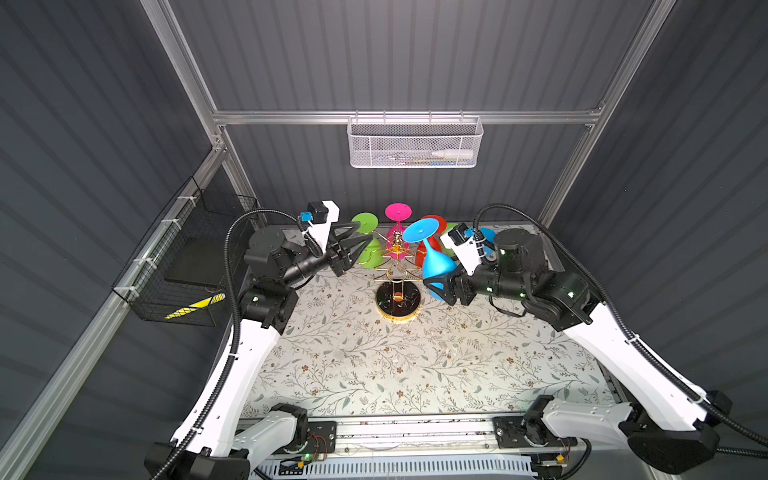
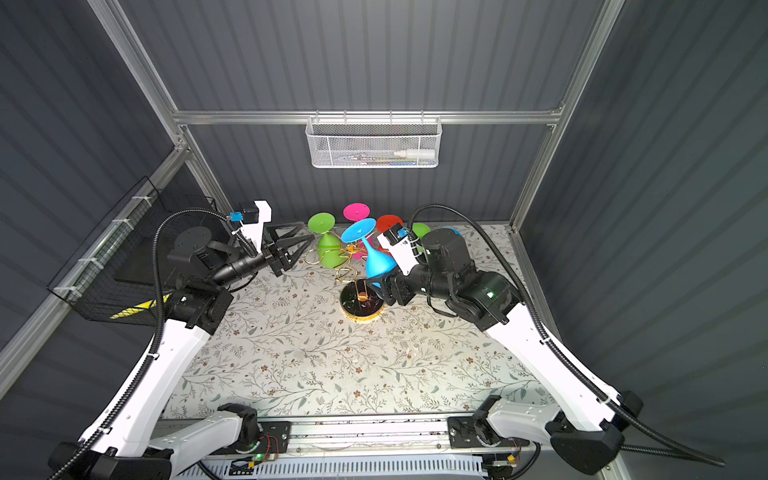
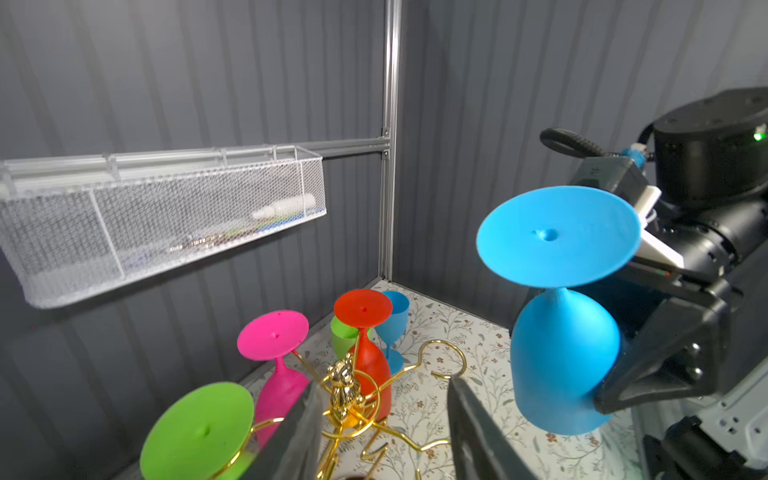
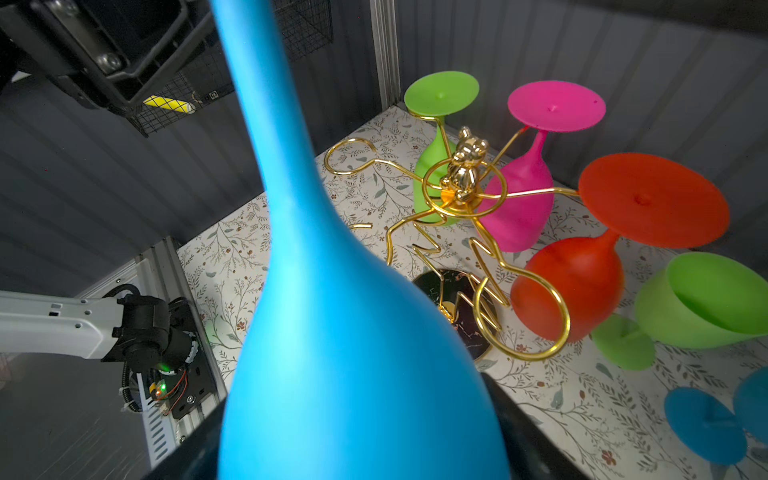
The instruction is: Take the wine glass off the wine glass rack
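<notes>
Jaws of your right gripper (image 1: 436,286) clamp the bowl of the blue wine glass (image 1: 434,259), held foot-up and tilted, clear of the wine glass rack (image 1: 397,309). One finger hides behind the bowl, and the right wrist view cuts off the foot. Your left gripper (image 1: 363,232) stands open and empty beside the hung green glass (image 1: 365,222).
</notes>
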You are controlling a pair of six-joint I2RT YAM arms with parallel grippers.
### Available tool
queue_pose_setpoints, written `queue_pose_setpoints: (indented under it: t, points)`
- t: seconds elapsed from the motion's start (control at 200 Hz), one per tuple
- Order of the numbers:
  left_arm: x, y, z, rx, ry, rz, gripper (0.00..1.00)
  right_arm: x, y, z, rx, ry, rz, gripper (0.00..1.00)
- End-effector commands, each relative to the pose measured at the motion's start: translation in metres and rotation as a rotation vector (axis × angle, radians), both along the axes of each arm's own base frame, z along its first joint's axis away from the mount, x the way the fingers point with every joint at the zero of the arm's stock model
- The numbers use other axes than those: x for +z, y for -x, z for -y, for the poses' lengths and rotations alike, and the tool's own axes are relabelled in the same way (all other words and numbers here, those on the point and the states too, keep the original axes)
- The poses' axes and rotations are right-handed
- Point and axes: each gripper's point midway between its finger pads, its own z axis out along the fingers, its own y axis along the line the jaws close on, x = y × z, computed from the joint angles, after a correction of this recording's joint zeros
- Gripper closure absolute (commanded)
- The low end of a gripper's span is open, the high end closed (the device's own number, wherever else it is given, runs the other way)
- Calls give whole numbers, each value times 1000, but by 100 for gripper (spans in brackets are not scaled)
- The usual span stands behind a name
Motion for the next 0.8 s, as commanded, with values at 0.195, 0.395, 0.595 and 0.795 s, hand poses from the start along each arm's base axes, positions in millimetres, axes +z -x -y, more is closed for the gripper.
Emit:
queue_pose_setpoints:
  t: [0.195, 0.395, 0.595, 0.795]
  points:
    - [2, 17, 31, -53, -152, 350, 52, 1, 0, -8, 7, -8, -72, 39]
    - [-3, 18, 46, -70, -161, 371, 53, 5, -1, -15, 25, -28, -85, 40]
    - [2, 13, 51, -48, -149, 392, 53, 5, 0, -22, 45, -47, -113, 42]
    - [4, 12, 54, -39, -147, 404, 55, 3, 7, -31, 92, -72, -155, 42]
